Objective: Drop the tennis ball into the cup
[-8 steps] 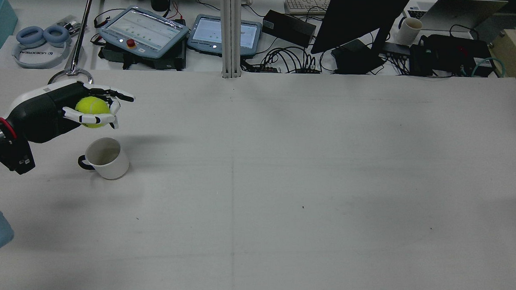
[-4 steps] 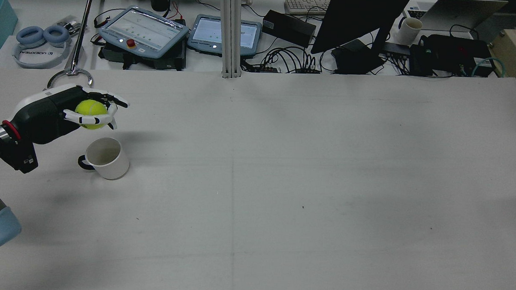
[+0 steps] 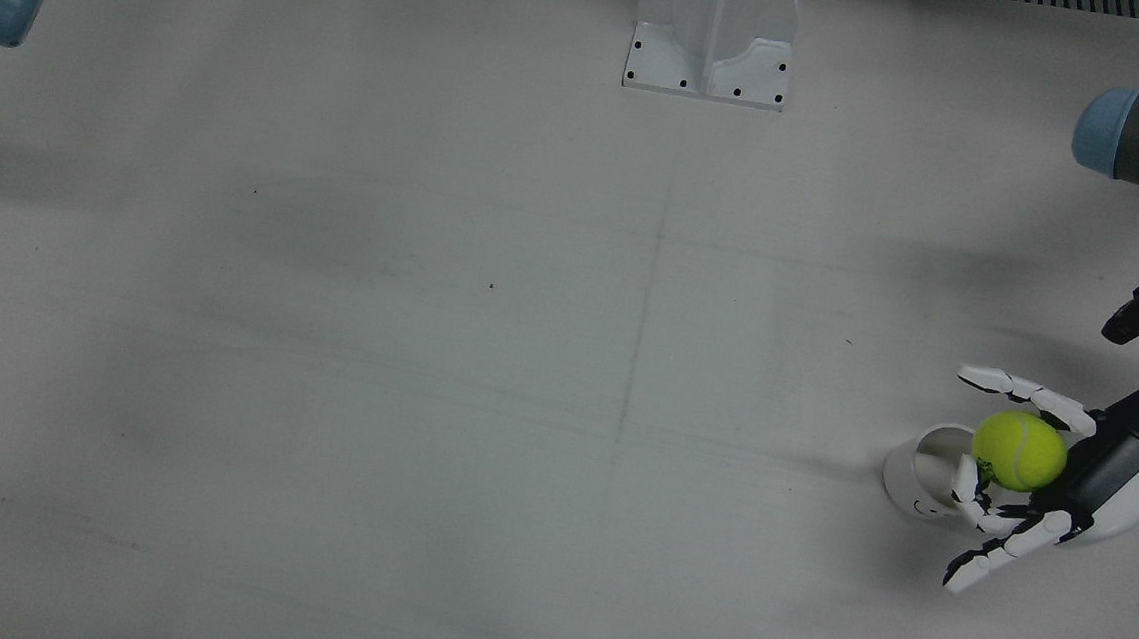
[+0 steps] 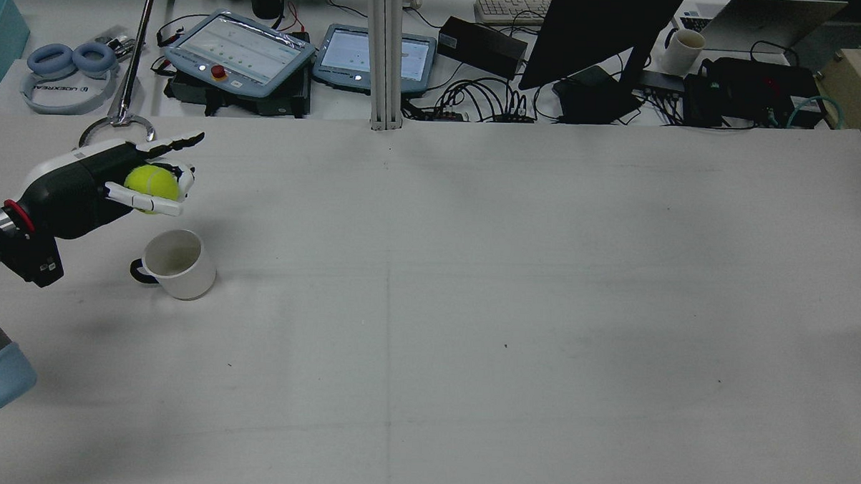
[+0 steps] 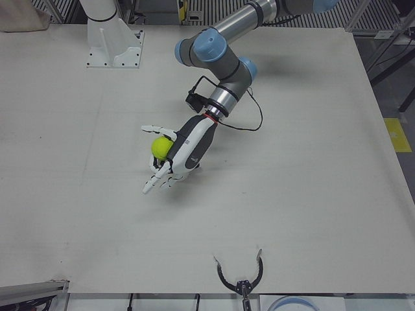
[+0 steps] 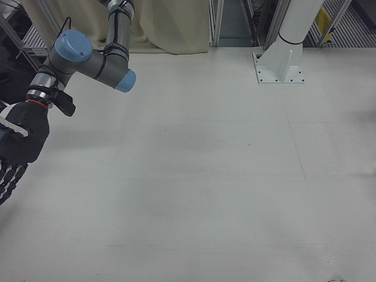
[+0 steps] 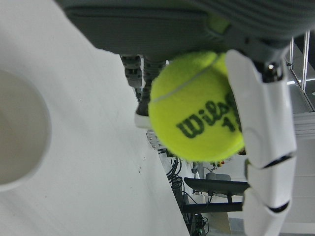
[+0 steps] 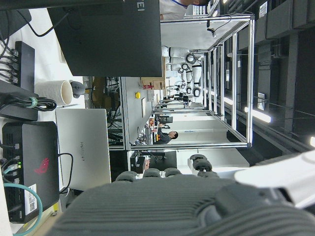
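My left hand cradles the tennis ball, fingers loosening. The cup stands on the table at the ball's 5 o'clock in the rear view. I would centre over its mouth before releasing. My right hand holds nothing.

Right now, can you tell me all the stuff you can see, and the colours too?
tennis ball: one, yellow-green, held in the left robot hand, above and just beyond the cup.
cup: one, white with a dark handle, upright on the table's left side in the rear view.
table: one, white.
headphones: one pair, pale blue, on the desk beyond.
left robot hand: black and white, fingers spreading around the ball.
right robot hand: black, holds nothing.
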Controlling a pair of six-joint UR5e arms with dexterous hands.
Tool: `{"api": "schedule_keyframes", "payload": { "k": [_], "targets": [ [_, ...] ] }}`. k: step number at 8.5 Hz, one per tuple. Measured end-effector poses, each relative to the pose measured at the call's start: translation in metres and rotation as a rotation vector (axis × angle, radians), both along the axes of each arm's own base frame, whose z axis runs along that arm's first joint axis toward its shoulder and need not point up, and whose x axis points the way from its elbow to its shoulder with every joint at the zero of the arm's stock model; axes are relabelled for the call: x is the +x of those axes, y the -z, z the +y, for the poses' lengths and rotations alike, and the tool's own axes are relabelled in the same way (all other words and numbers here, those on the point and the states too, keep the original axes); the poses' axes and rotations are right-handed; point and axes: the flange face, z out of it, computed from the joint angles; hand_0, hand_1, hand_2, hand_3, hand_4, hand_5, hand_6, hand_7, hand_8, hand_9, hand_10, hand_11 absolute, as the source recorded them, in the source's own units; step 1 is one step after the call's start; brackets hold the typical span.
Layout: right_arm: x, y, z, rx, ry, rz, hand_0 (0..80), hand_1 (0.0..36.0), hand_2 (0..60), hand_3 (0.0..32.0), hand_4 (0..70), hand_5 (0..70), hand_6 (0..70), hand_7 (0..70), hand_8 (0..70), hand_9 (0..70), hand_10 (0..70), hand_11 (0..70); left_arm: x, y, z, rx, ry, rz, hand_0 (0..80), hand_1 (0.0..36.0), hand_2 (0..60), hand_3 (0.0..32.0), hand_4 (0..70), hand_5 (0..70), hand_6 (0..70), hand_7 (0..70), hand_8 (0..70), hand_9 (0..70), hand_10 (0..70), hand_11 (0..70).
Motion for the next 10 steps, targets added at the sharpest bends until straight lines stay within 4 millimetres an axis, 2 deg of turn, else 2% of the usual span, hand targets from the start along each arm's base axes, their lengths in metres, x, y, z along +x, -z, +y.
{"api": "schedule_keyframes", "payload": {
  "k": [7, 8, 10],
  "targets": [
    [0.0, -0.001, 0.0, -0.001, 0.0, 0.0, 0.0, 0.0, 0.0, 0.0, 0.0, 0.0, 0.0, 0.0, 0.0, 0.0, 0.0, 0.0, -0.015, 0.012, -0.002, 0.027, 0.023, 0.023, 54.7, 28.9, 14.8, 0.0, 0.0, 3.4, 0.2, 8.6, 0.0, 0.3, 0.0, 0.0],
    [0.0, -0.001, 0.0, -0.001, 0.0, 0.0, 0.0, 0.0, 0.0, 0.0, 0.0, 0.0, 0.0, 0.0, 0.0, 0.0, 0.0, 0.0, -0.017, 0.012, -0.001, 0.027, 0.024, 0.024, 54.8, 29.6, 16.9, 0.0, 0.0, 3.1, 0.0, 9.7, 0.0, 0.5, 0.0, 0.0],
    [0.0, -0.001, 0.0, -0.001, 0.0, 0.0, 0.0, 0.0, 0.0, 0.0, 0.0, 0.0, 0.0, 0.0, 0.0, 0.0, 0.0, 0.0, -0.025, 0.017, 0.0, 0.036, 0.034, 0.031, 51.7, 27.1, 21.4, 0.0, 0.0, 2.8, 0.6, 14.2, 0.0, 1.4, 0.0, 0.0]
  ]
}}
